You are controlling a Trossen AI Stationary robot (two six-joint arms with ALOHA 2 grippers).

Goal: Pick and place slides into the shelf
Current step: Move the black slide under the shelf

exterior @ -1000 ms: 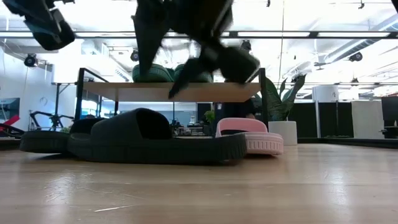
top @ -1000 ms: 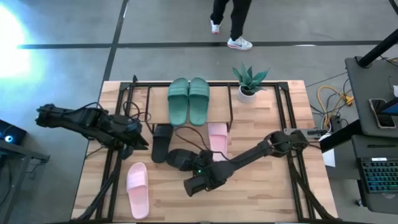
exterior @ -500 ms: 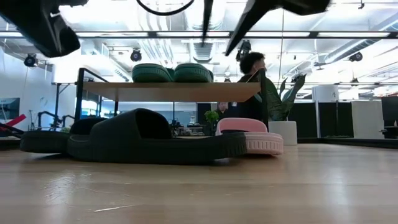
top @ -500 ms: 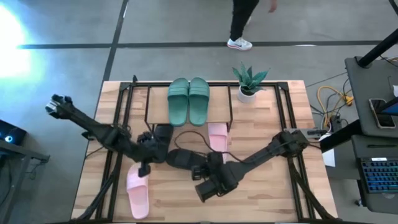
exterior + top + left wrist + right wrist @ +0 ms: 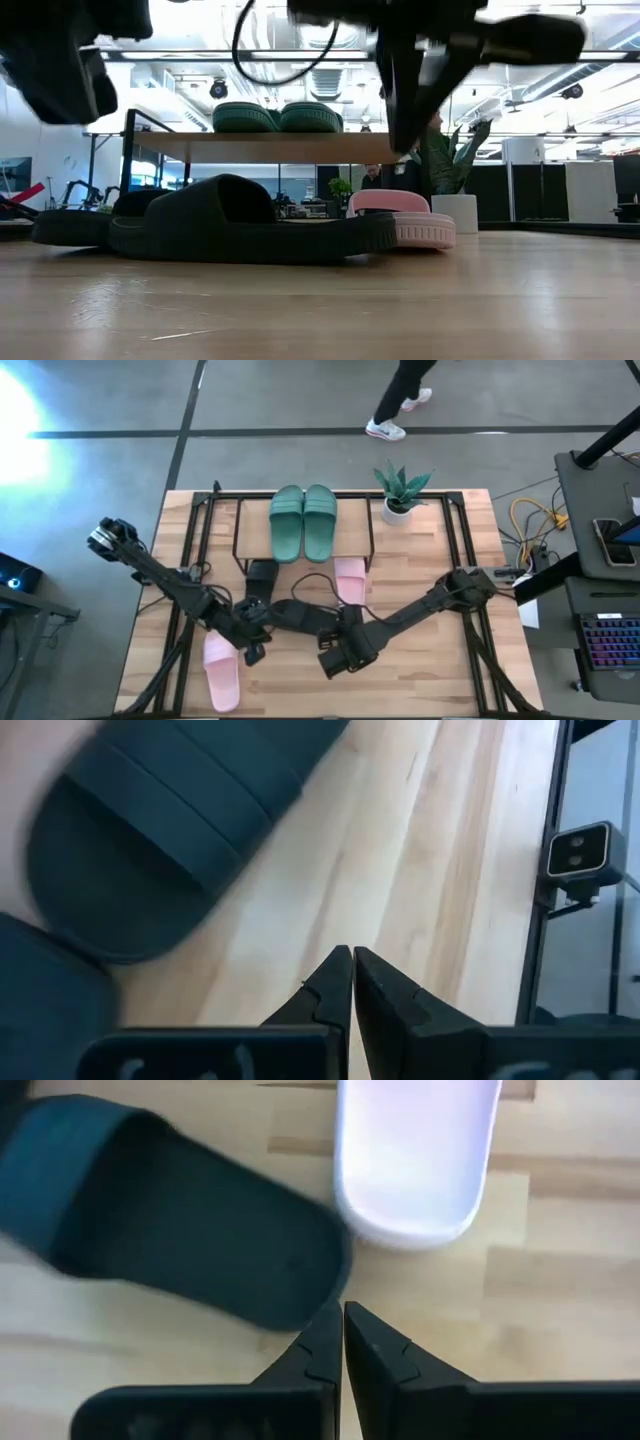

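The green pair of slides (image 5: 304, 522) lies side by side on the light-wood top board of the shelf (image 5: 355, 508), whose black rods stand toward the far side of the table (image 5: 420, 660), just left of a small potted plant (image 5: 400, 491). One black slide (image 5: 260, 578) lies partly under the shelf's near edge at its left, and one pink slide (image 5: 349, 578) partly under it at the right. The second black slide (image 5: 298, 616) lies on the open table near the middle, and the second pink slide (image 5: 221, 664) lies at the near left. The left gripper (image 5: 252, 652) hangs between that pink slide and the middle black slide, fingers pressed together, holding nothing. The right gripper (image 5: 333, 663) hangs just near of the middle black slide, fingers likewise together and empty. A person's legs (image 5: 400, 400) show on the floor beyond the table.
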